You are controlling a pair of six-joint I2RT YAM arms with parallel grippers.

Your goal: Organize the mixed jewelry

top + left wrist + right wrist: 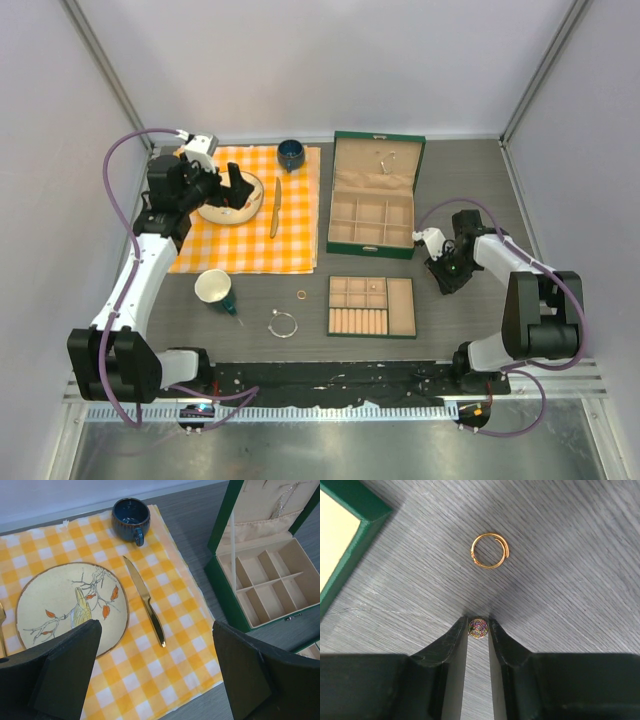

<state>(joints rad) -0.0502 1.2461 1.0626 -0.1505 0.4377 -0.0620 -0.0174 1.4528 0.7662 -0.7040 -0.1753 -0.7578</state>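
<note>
My right gripper [478,624] is down at the grey table, shut on a small round sparkly stud [478,628] pinched between its fingertips. A small gold ring [490,551] lies on the table just beyond the tips. In the top view this gripper [447,272] is right of the green box. Another gold ring [302,295] and a thin silver wire bangle [283,324] lie on the table left of the tray. My left gripper [235,190] is open and empty above the checked cloth, and the left wrist view shows its jaws [156,630] wide apart.
An open green beige-lined box [372,238] stands at the centre back, with a matching tray [401,298] in front of it. The yellow checked cloth [290,250] carries a plate [60,600], a gold knife [145,600] and a dark blue cup [130,515]. A cup [214,287] stands near the front left.
</note>
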